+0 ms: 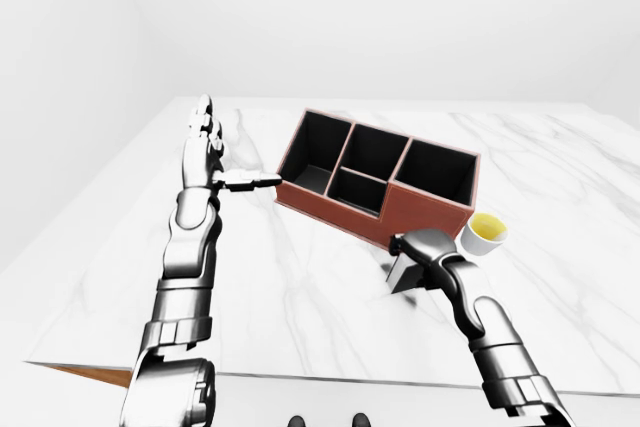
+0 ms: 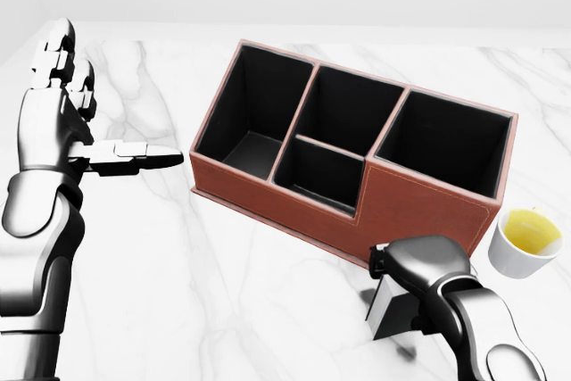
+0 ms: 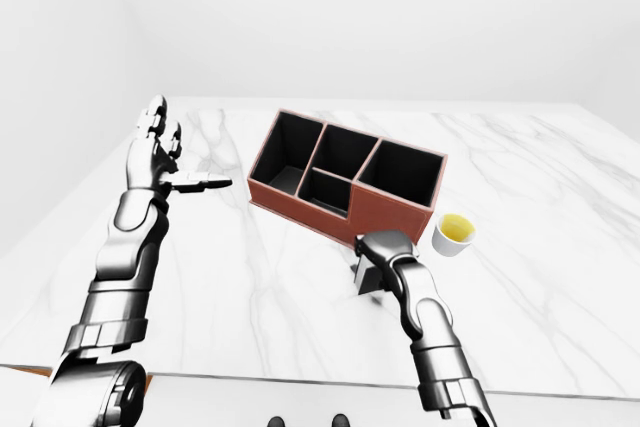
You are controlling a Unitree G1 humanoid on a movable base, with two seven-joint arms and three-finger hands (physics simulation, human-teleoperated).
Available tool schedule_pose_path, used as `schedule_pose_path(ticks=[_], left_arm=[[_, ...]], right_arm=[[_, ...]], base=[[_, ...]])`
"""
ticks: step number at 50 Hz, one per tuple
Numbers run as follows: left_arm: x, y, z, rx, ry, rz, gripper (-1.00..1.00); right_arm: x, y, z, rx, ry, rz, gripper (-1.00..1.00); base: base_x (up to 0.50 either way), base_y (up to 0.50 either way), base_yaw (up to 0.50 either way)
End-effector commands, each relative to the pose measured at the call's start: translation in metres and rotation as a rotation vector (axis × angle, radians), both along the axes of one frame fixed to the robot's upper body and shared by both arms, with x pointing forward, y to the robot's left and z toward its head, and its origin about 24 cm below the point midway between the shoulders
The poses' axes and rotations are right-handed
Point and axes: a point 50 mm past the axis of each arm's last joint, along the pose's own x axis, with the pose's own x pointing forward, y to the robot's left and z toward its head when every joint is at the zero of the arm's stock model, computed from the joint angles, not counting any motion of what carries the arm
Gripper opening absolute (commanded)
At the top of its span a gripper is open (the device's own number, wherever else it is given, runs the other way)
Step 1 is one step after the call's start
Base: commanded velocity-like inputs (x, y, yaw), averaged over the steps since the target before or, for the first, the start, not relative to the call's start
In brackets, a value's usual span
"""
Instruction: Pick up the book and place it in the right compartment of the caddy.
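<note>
The brown caddy [image 2: 419, 207] lies slantwise on the white marble table [image 2: 223, 292] in the head view, and its large right compartment [image 2: 446, 142] is dark inside. Just below the caddy's right end a small grey book [image 2: 387, 306] stands tilted on the table. My right hand [image 2: 412, 267] sits on top of the book with its fingers curled down over the upper edge; the grip itself is hidden under the back of the hand. At the view's left my left hand [image 2: 89, 122] is raised and open, thumb pointing toward the caddy, holding nothing.
A white cup [image 2: 525, 240] of yellow liquid stands right of the caddy, close to my right hand. The caddy's left and middle compartments [image 2: 254, 113] show only dark interiors. The table's near edge [image 1: 330, 379] runs along the bottom of the left-eye view.
</note>
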Motion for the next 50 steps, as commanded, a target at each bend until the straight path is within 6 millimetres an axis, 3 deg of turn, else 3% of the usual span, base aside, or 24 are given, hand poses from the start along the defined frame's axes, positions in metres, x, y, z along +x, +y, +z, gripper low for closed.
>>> schedule_pose_path(ticks=[1,5,7,8,10,25,42,50], left_arm=[[-0.001,0.0,0.0,0.0,-0.004,0.002,1.0],[-0.002,0.0,0.0,0.001,-0.004,0.001,1.0],[-0.002,-0.001,0.001,0.001,-0.007,0.001,1.0],[-0.002,-0.001,0.001,0.002,-0.009,0.001,1.0],[-0.002,-0.001,0.001,0.002,-0.009,0.001,1.0],[-0.004,-0.002,0.003,0.002,-0.02,-0.003,1.0],[-0.005,0.0,0.007,0.003,-0.037,0.001,1.0],[-0.005,0.0,0.004,-0.001,-0.026,0.003,1.0]], right_arm=[[-0.004,-0.004,-0.009,-0.026,0.026,-0.011,0.14],[-0.006,-0.006,-0.013,-0.036,0.04,-0.014,0.12],[-0.007,-0.007,-0.016,-0.041,0.049,-0.017,-0.04],[-0.008,-0.007,-0.017,-0.045,0.054,-0.017,-0.23],[-0.009,-0.008,-0.018,-0.045,0.052,-0.018,-1.0],[-0.005,-0.001,0.002,0.03,-0.039,-0.009,-1.0],[-0.008,0.013,0.079,0.159,-0.245,0.059,-1.0],[-0.014,0.018,0.104,0.199,-0.304,0.1,-1.0]], base=[[0.0,0.0,0.0],[0.0,0.0,0.0],[0.0,0.0,0.0],[0.0,0.0,0.0],[0.0,0.0,0.0],[0.0,0.0,0.0],[0.0,0.0,0.0],[0.0,0.0,0.0]])
